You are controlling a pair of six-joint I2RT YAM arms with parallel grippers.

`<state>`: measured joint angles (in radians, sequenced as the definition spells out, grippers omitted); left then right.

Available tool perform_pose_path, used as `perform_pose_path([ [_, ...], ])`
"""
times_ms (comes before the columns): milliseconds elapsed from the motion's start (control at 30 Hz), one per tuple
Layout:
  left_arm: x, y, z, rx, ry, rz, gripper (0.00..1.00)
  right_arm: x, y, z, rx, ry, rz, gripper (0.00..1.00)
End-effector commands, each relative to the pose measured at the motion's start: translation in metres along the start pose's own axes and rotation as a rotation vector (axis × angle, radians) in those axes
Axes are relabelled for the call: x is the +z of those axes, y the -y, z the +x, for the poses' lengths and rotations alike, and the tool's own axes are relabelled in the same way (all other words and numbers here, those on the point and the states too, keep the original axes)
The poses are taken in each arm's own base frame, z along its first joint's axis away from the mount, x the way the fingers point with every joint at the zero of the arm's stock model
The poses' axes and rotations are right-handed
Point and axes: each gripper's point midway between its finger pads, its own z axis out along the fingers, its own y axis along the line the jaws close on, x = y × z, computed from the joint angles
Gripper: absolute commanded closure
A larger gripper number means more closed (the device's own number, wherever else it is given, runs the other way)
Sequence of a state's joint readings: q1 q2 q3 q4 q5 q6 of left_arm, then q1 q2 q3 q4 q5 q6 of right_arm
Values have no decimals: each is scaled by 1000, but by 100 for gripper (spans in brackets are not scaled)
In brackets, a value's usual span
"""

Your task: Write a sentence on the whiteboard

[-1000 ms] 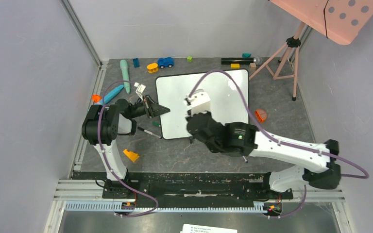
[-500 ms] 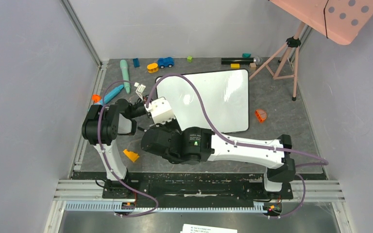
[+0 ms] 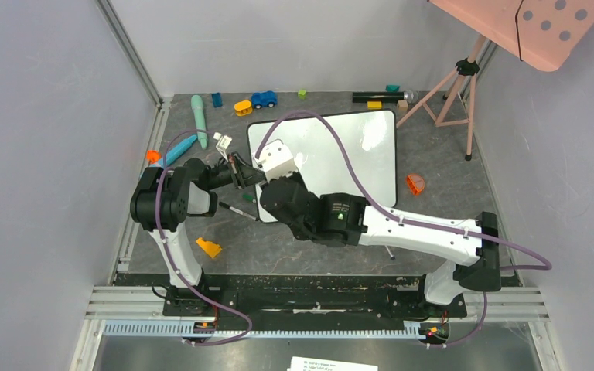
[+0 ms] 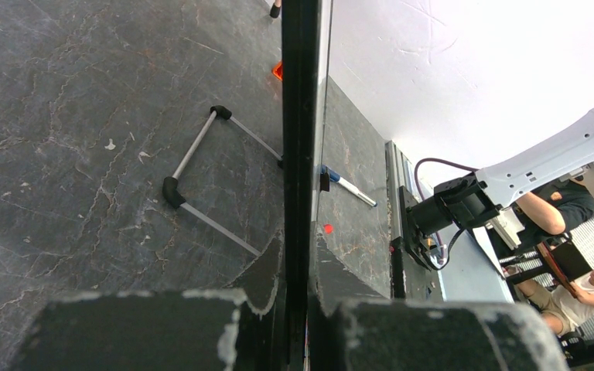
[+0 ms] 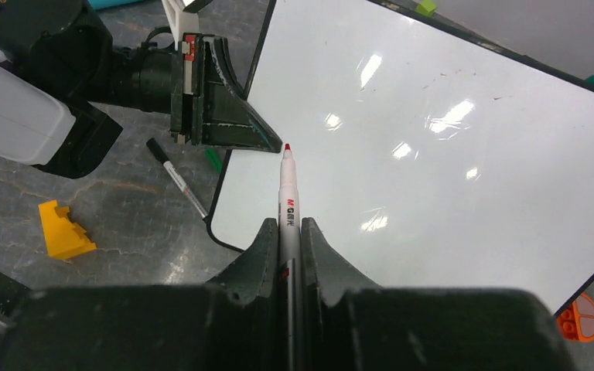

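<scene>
The whiteboard (image 3: 356,162) is held up above the dark table, glossy white with a thin black rim. My left gripper (image 3: 249,174) is shut on its left edge; in the left wrist view the rim (image 4: 298,116) runs straight up between the jaws. My right gripper (image 5: 287,228) is shut on a white marker (image 5: 287,193) with a red tip. That tip sits over the board's (image 5: 433,154) left edge, close to the left gripper's fingertips (image 5: 232,124); whether it touches is unclear. No sentence is in view: the board's face shows only glare and faint smudges.
A black pen (image 3: 237,209) and a yellow block (image 3: 208,247) lie left of the board's near corner. An orange piece (image 3: 414,183) sits to the board's right. Small toys, including a blue car (image 3: 263,99), line the back. A wooden tripod (image 3: 456,85) carries a pink dotted panel.
My right arm swung from the board's middle to about its left edge, then came back a little over the board's left part with the marker. The left arm and board stayed put.
</scene>
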<state>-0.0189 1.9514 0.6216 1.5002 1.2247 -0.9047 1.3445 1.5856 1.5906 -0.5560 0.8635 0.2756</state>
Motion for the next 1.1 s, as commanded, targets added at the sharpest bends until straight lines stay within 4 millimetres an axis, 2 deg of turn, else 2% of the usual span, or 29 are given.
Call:
perform_pose_path([
  [0,4,-1,0,134,16,7,98,-5,12,-24,16,94,23,100],
  [500,4,-2,0,130,15,7,98,15,22,-18,-2,89,-11,100],
  [900,4,-2,1,120,14,7,98,28,40,-31,31,116,15,100],
  [1067,4,-1,2,121,15,6,98,37,34,-35,27,115,-8,100],
])
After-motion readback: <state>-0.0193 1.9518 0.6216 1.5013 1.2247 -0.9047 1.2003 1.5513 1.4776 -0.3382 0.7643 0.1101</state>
